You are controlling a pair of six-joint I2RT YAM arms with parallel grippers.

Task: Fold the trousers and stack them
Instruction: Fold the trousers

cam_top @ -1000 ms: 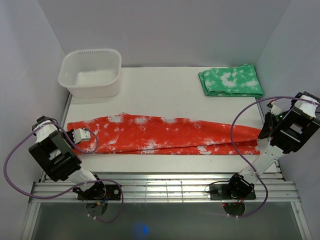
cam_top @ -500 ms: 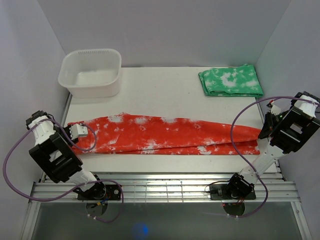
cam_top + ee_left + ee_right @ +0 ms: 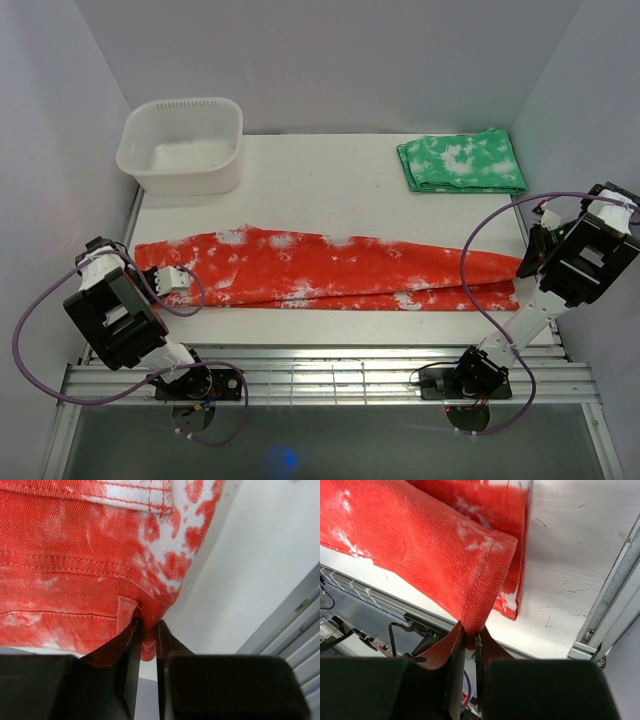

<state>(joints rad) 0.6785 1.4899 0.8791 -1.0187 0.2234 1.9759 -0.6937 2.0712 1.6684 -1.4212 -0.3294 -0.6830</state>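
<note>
Jaws of the left gripper (image 3: 145, 630) were clamped on a pinch of cloth at the wide, stitched end of the trousers (image 3: 330, 270). The right gripper (image 3: 469, 632) was likewise closed on the hemmed corner of the narrow leg end, lifting it slightly. Between them the red-orange, white-blotched trousers lay stretched full length along the near part of the white table (image 3: 320, 190), flat apart from the held ends. They appeared to be laid one leg over the other, so the lengthwise fold looked done. No crosswise fold showed, so folding end to end and stacking seemed left to do. A folded green cloth (image 3: 462, 162) lay well apart at the far right corner, and a white tub (image 3: 180, 178) stood at the far left.
</note>
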